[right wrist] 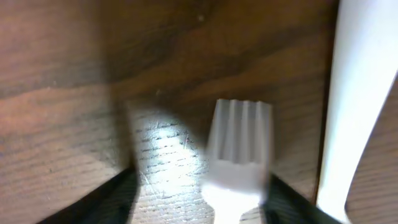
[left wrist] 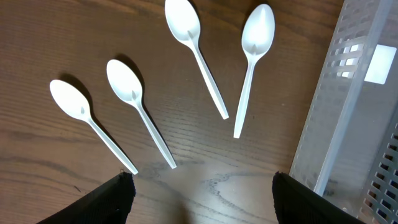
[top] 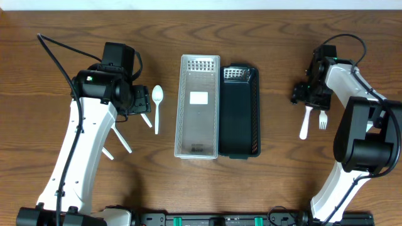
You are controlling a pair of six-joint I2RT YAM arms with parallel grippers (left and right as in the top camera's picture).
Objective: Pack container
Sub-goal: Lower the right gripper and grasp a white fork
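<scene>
I see a wooden desk: 4 white spoons left, clear basket beside black basket in the middle, white fork and another white utensil right.

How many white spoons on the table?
4. Two spoons lie farthest left under the left gripper, two more nearer the clear bin. The utensil beside the fork could be a fifth; unclear.

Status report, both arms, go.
Left gripper open above four spoons. Right gripper open, straddling fork. Clear bin and black bin hold no cutlery. Nothing in the way.
</scene>
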